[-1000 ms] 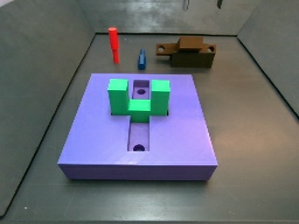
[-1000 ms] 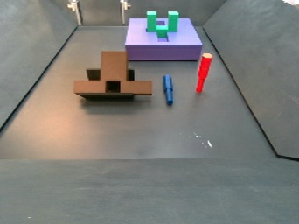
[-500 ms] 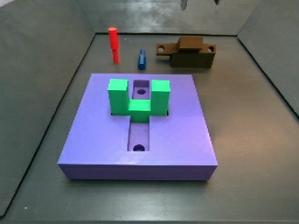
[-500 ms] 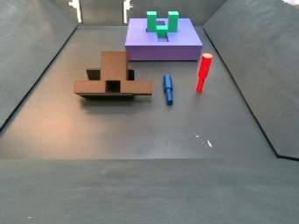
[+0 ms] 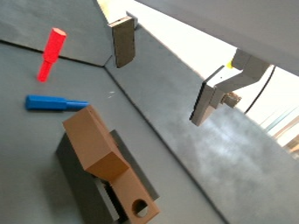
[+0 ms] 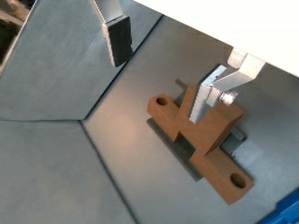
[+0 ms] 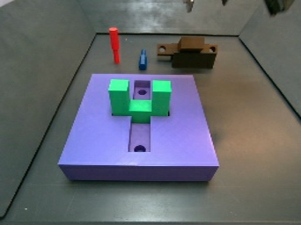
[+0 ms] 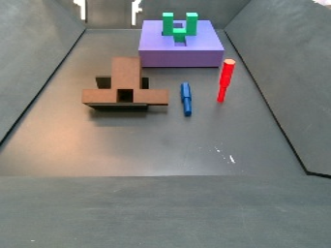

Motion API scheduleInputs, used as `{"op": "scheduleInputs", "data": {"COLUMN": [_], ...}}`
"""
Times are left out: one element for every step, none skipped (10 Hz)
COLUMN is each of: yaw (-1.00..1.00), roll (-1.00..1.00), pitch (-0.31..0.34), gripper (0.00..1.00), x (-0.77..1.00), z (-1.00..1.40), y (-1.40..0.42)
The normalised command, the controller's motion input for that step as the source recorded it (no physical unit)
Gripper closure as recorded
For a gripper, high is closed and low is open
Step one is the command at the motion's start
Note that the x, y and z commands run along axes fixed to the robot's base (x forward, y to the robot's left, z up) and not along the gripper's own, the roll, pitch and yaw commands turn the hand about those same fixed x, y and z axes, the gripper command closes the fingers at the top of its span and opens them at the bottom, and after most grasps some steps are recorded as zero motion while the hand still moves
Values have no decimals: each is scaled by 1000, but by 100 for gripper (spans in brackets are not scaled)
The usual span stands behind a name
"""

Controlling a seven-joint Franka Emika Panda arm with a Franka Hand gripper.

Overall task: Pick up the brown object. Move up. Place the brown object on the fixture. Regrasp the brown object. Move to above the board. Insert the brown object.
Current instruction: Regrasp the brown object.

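The brown object (image 5: 107, 157) lies across the fixture (image 8: 124, 97), resting on the top of the fixture's low wall with one end reaching beyond it. In a wrist view its round hole sits near the end closest to the camera. In another wrist view the brown object (image 6: 198, 140) crosses the fixture (image 6: 237, 138) at an angle, hole end outward. Nothing grips it.

The fixture (image 7: 192, 55) stands on the dark floor near the far end wall in a side view, well apart from the board (image 7: 141, 132).

The gripper (image 5: 163, 77) is raised above the fixture area with its fingers spread wide and nothing between them. Both silver fingers (image 5: 122, 41) show in both wrist views, well apart from each other; the gripper (image 6: 167, 66) has no contact with the brown object. In both side views only the fingertips (image 8: 81, 10) enter at the upper frame edge.

A blue peg (image 8: 187, 98) lies on the floor just beside the fixture. A red peg (image 8: 225, 79) stands upright near the blue peg, on its side away from the fixture.

The board (image 8: 181, 43) is a flat purple slab with a lengthwise groove and round holes. A green U-shaped block (image 7: 140, 97) sits on it, straddling the groove.
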Motion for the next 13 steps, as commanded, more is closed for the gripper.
{"op": "scheduleInputs", "data": {"yaw": [-303, -391, -177, 0, 0, 117, 260, 200, 163, 157, 117, 6, 0], "roll": [0, 217, 446, 540, 303, -31, -157, -349, -874, -797, -483, -469, -360], "pitch": [334, 583, 637, 683, 743, 666, 446, 489, 263, 166, 120, 0, 0], "gripper": [0, 0, 0, 0, 0, 0, 0, 0, 0, 0, 0, 0, 0], "x": [46, -6, 0, 0, 66, 129, 0, 9, 11, 14, 0, 0, 0], "z": [-386, -420, -274, -209, -317, -449, -483, -529, -249, -154, -137, -131, -171], "y": [-60, 0, 0, -80, -131, -40, 0, 0, 149, 106, 109, 3, 0]}}
